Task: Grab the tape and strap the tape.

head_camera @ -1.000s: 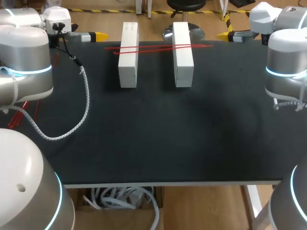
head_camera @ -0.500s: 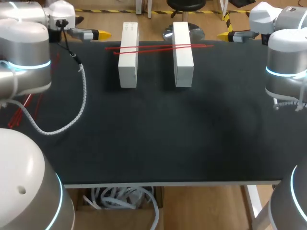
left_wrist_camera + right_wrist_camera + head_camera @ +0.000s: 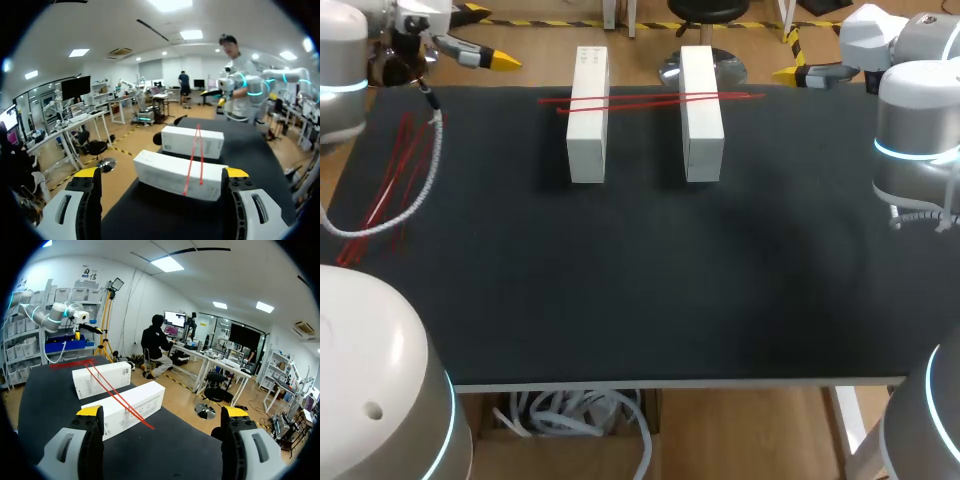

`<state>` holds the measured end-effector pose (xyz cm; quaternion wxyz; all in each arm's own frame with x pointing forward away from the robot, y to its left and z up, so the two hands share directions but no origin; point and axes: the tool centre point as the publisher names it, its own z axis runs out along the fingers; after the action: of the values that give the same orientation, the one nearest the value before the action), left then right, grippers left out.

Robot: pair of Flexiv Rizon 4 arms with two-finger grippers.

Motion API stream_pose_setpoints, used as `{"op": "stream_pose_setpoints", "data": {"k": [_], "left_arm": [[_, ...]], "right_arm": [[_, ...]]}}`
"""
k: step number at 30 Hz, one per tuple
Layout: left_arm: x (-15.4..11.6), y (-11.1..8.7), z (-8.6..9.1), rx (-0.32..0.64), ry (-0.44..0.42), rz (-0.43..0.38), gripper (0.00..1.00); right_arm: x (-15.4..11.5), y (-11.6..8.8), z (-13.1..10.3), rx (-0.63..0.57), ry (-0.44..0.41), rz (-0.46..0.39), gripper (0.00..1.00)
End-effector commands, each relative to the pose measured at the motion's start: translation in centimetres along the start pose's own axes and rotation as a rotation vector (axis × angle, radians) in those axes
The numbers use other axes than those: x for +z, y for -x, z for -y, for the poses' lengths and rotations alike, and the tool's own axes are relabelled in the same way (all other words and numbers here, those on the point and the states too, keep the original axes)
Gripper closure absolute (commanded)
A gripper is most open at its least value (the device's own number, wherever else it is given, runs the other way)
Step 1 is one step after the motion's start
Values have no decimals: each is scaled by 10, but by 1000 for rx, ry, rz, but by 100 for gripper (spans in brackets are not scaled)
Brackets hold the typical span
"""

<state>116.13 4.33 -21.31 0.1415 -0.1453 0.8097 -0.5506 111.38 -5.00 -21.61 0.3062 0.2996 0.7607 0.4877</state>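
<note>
Nothing is grasped yet, so I judge the task to be at its opening approach. The red tape (image 3: 650, 98) lies in thin strands across the tops of two white boxes, the left box (image 3: 587, 115) and the right box (image 3: 701, 112). They stand side by side at 12 o'clock on the black surface (image 3: 640, 280), and the tape's ends run out past both boxes. A loose bundle of further red strips (image 3: 388, 190) lies at 9 to 10 o'clock by the surface's edge, partly under the left arm's coiled cable (image 3: 428, 170). The left tool (image 3: 161, 172) hovers off the far corner at 11 o'clock, its yellow-tipped fingers spread wide with nothing between them, looking across the boxes. The right tool (image 3: 162, 411) hangs at 1 o'clock, also spread and empty, facing the boxes from the other side. The next move probably calls for one tool to come down over a free tape end beside a box. The fingers should be set astride the strand where it stands clear of the surface. The strand is thin and flat, so the pinch needs careful alignment.
</note>
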Motion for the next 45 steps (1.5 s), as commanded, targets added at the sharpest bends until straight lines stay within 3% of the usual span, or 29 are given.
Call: {"op": "stream_pose_setpoints", "data": {"k": [1,11,12,13,14,15,16,28,36,43,44,45], "left_arm": [[-2,18,-8,-16,-37,-279,0],[-3,19,-7,-37,-46,-266,0],[-4,16,-11,-25,-43,-245,0],[-4,12,-15,-16,-66,-275,0],[-3,9,-18,20,-25,-237,0],[0,9,-22,16,6,-204,0],[1,7,-24,12,-22,-230,0],[14,-9,-49,-65,-44,-181,0],[25,-21,-68,-62,-11,-227,0],[33,-22,-67,-45,-39,-246,0],[34,-23,-67,-42,-39,-246,11],[35,-23,-67,-40,-43,-251,50]], "right_arm": [[0,0,0,0,0,0,0],[0,0,0,0,0,0,0],[0,0,0,0,0,0,0],[0,0,0,0,0,0,0],[0,0,0,0,0,0,0],[0,0,0,0,0,0,0],[0,0,0,0,0,0,0],[0,0,0,0,0,0,0],[0,0,0,0,0,0,0],[0,0,0,0,0,0,0],[0,0,0,0,0,0,0],[0,0,0,0,0,0,0]]}}
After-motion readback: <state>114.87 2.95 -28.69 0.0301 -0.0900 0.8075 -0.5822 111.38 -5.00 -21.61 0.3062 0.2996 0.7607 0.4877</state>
